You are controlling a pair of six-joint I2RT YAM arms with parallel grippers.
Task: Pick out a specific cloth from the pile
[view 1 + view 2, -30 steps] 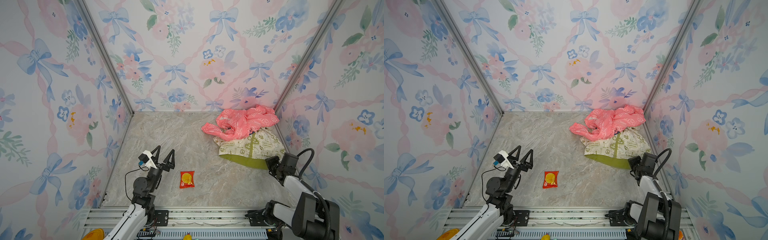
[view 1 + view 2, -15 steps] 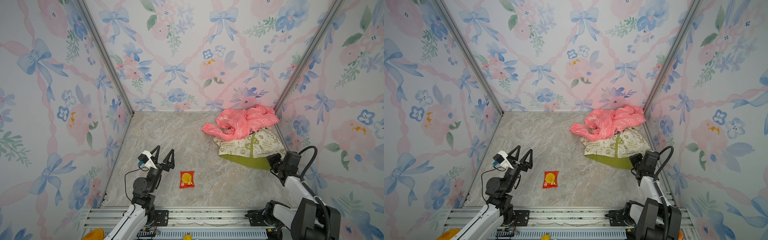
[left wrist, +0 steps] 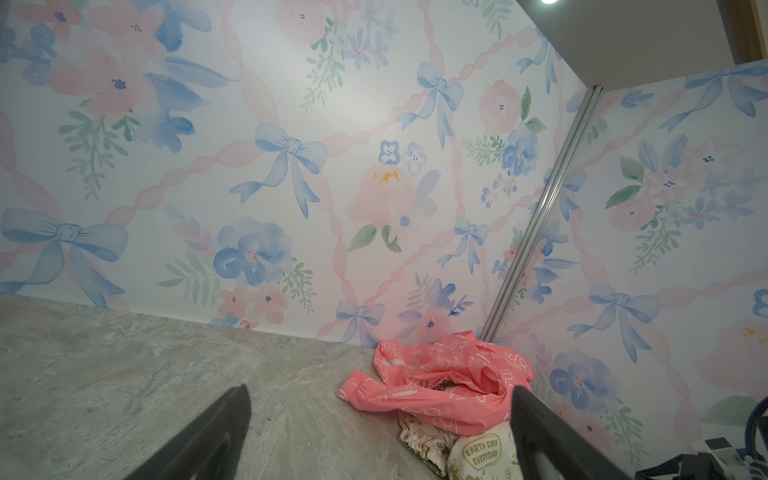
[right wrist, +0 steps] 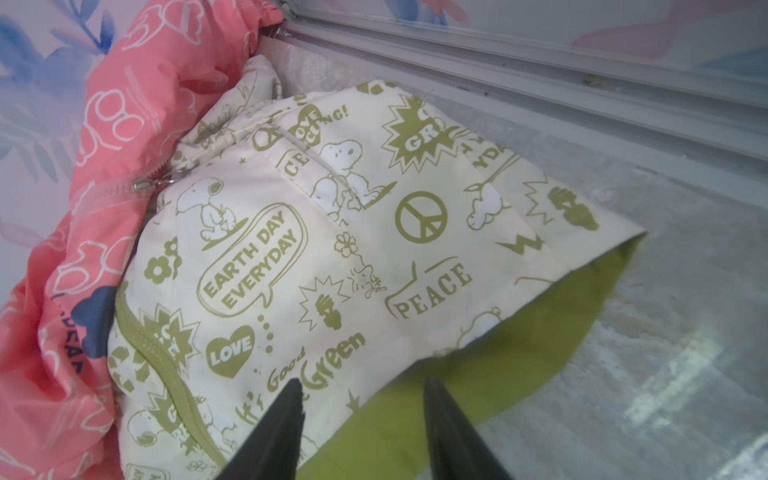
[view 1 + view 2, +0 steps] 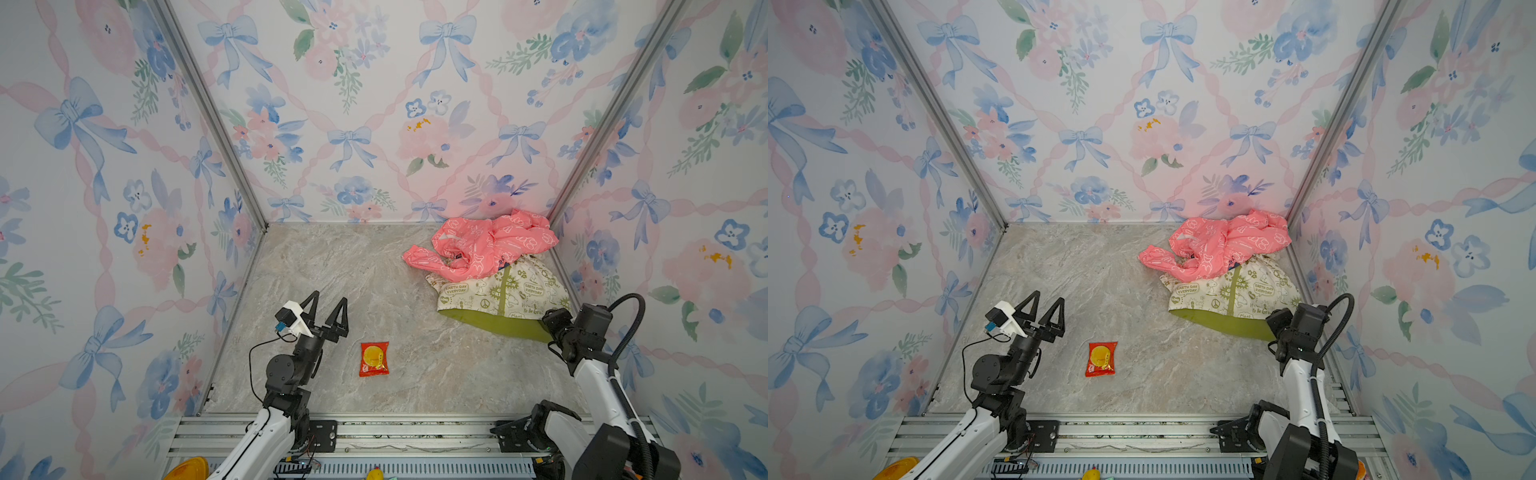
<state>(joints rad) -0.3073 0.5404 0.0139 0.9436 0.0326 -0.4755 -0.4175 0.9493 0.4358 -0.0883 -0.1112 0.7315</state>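
The pile sits in the back right corner in both top views: a coral-pink garment (image 5: pixel 486 245) with white print lies over a cream garment (image 5: pixel 503 291) with olive print and green lining. The cloth is hidden; no lavender fabric shows anywhere. My right gripper (image 4: pixel 362 382) is open, its fingertips just above the cream garment's (image 4: pixel 374 232) near hem, where the green lining (image 4: pixel 478 374) shows. Nothing sits between the fingers. My left gripper (image 5: pixel 328 297) stands open and empty over the bare floor at the front left, far from the pile, pointing toward it (image 3: pixel 380 388).
A red snack packet (image 5: pixel 374 359) with a yellow circle lies on the marble floor between the two arms. Floral walls close in the left, back and right sides. A metal rail (image 4: pixel 540 83) runs along the wall right beside the pile. An aluminium frame (image 5: pixel 415 436) edges the front.
My right gripper has gone from shut to open, and its wrist has shifted slightly toward the right wall beside the pile. The left arm and the garments have not moved.
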